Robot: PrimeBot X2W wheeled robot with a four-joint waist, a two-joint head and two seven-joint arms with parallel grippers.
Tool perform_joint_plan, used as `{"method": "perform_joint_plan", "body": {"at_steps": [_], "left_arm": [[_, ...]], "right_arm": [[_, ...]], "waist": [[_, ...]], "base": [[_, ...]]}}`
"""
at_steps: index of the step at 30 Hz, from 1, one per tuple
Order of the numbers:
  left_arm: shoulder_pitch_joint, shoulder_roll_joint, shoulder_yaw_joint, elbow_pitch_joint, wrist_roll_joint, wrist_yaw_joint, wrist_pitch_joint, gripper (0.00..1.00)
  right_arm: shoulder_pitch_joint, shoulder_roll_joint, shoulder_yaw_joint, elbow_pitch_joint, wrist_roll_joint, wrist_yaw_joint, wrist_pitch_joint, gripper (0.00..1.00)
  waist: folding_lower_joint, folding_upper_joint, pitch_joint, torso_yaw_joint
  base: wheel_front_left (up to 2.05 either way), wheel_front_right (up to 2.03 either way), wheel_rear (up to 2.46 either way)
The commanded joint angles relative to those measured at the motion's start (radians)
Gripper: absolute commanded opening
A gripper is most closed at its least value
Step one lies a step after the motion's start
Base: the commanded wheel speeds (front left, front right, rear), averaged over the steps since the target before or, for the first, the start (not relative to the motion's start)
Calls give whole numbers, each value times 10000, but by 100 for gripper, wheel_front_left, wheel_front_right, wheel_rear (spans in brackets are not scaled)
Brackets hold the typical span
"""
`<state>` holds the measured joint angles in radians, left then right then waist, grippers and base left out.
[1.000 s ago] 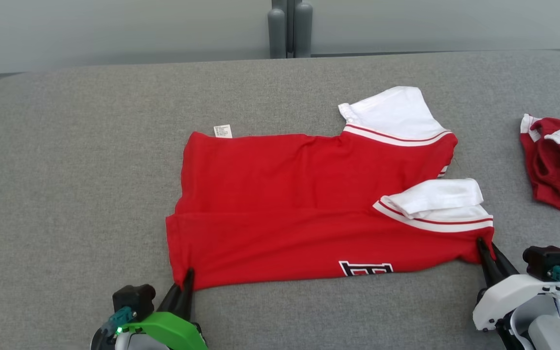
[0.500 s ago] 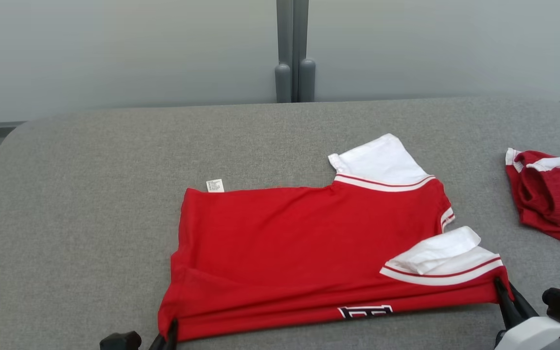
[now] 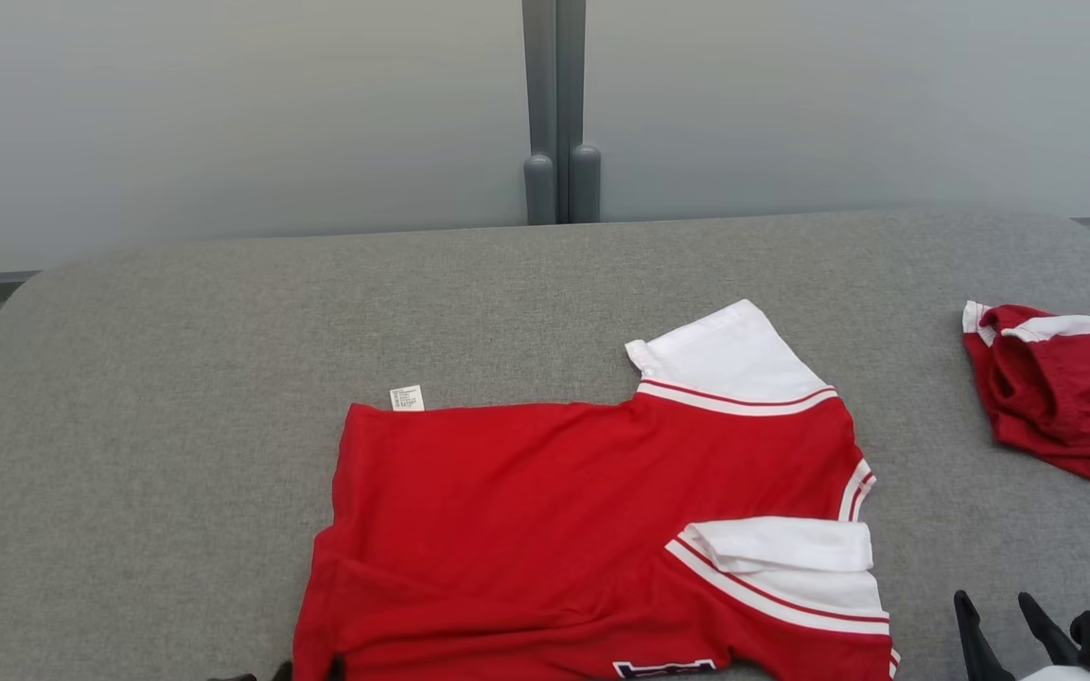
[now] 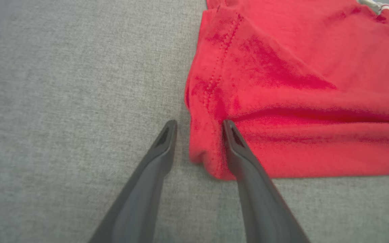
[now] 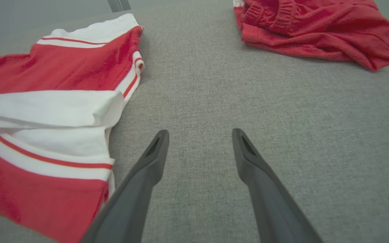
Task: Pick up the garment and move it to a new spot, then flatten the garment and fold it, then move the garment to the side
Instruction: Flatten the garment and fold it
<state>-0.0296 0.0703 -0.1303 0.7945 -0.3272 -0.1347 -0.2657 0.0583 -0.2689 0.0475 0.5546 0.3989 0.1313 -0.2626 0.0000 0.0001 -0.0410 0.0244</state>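
Garment: red shirt (image 3: pixel 592 530) lies spread on the grey table (image 3: pixel 223 359), centre to lower centre of the head view, white sleeves to the right and hem to the left.
Left claw: left gripper (image 4: pixel 199 123) has its fingers apart at the hem corner. A fold of red cloth sits between them and one finger touches it, but nothing is pinched.
Right claw: right gripper (image 3: pixel 994 605) is at the lower right of the head view, fingers spread wide over bare table just beside the shoulder edge, holding nothing.
Snag risk: that left finger rests against the cloth, so a careless pull-away could drag the corner and undo the flat lie.
Wrinkle risk: a ridge runs across the lower left of the shirt, and a fold made over it would likely trap a crease.
Sleeve risk: the near white sleeve (image 3: pixel 782 553) is doubled over on itself. It may flop open or bunch when lifted.
Mix-up risk: a second red garment (image 3: pixel 1056 397) sits at the right edge, well apart, though a wide swing of the right arm could brush it.
Edges: the shirt's near edge runs off the bottom of the head view, so I cannot tell how much table lies beyond it there.
Open room: there is plenty of bare grey at the left and upper centre, and a lane between the two garments.
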Motion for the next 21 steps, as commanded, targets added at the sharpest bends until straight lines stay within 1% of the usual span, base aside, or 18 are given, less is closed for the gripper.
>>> {"method": "perform_joint_plan", "body": {"at_steps": [1, 3, 5, 8, 11, 14, 17, 18, 21], "left_arm": [[184, 73, 124, -119, 182, 103, 32, 100], [239, 35, 250, -512, 473, 206, 28, 100], [285, -21, 347, -864, 717, 211, 23, 100], [409, -66, 535, -1320, 990, 248, 22, 100], [503, -107, 673, -1658, 1235, 296, 22, 100], [580, -143, 755, -1835, 1387, 284, 22, 100], [585, -167, 808, -1952, 1490, 264, 22, 100], [585, -167, 808, -1952, 1490, 264, 22, 100], [586, -185, 743, -2022, 1549, 211, 22, 100]], "right_arm": [[-103, 37, -88, -102, -180, -14, -27, 100], [-170, 64, -317, -304, -387, -16, -27, 100], [-190, 215, -338, -580, -550, -14, -27, 100], [-188, 332, -56, -1053, -705, -16, -27, 100], [-147, 417, 624, -1481, -682, -14, -27, 100], [-148, 344, 1646, -1687, -563, -16, -27, 100], [-306, 317, 2610, -1690, -410, -16, -27, 100], [-306, 317, 2610, -1690, -410, -16, -27, 100], [-607, 344, 3407, -1449, -335, -16, -27, 100]], "waist": [[0, -1, 38, 50], [0, -1, 91, 119], [0, -1, 137, 178], [0, -1, 186, 265], [0, -1, 209, 341], [0, -1, 229, 396], [0, -1, 252, 453], [0, -1, 252, 453], [0, -1, 318, 560]], "base": [[0, 0, 0], [0, 0, 0], [0, 0, 0], [0, 0, 0], [0, 0, 0], [0, 0, 0], [0, 0, 0], [0, 0, 0], [0, 0, 0]]}}
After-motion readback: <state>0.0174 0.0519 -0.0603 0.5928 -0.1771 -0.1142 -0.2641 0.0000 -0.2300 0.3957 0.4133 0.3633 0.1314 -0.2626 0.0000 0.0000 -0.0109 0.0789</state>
